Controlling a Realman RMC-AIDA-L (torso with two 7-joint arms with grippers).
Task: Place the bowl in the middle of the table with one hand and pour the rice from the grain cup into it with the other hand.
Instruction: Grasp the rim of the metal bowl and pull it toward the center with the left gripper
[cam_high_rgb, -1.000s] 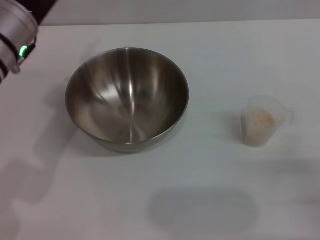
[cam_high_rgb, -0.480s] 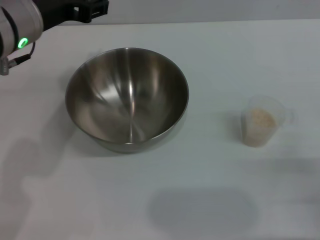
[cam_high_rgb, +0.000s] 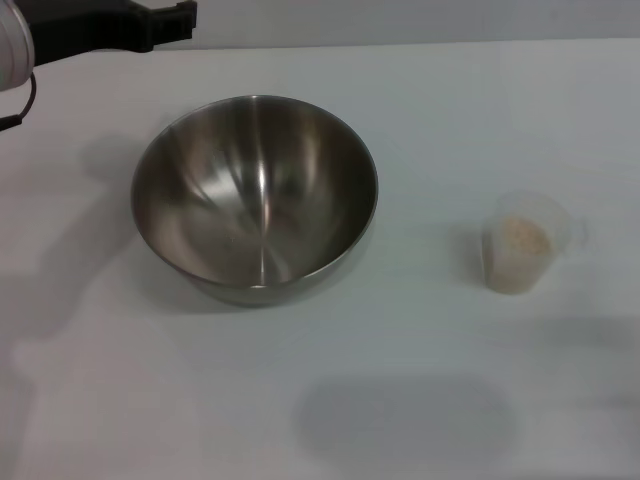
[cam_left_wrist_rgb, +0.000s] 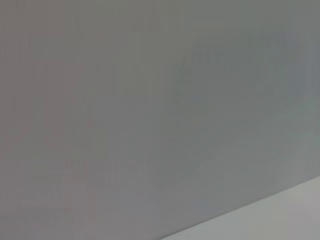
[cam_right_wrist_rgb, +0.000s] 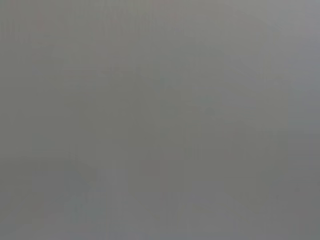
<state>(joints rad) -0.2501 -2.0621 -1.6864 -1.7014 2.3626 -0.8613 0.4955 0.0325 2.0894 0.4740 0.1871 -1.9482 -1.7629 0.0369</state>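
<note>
The stainless-steel bowl (cam_high_rgb: 255, 195) stands upright and empty on the white table (cam_high_rgb: 420, 110), left of centre in the head view. The clear grain cup (cam_high_rgb: 522, 242) stands upright to its right, well apart from it, with pale rice (cam_high_rgb: 522, 238) inside. My left gripper (cam_high_rgb: 178, 18) is a black shape at the far top left, raised above the table's back edge, behind and left of the bowl and not touching it. My right gripper is out of view. The wrist views show neither bowl nor cup.
The table's back edge (cam_high_rgb: 400, 44) meets a grey wall. Soft shadows lie on the table left of the bowl and near the front. The left wrist view shows grey wall and a white strip of table (cam_left_wrist_rgb: 280, 215). The right wrist view is plain grey.
My left arm has moved down and toward the back. Its black gripper has come into view at the top left and reaches farther right than before. Bowl and cup have not moved.
</note>
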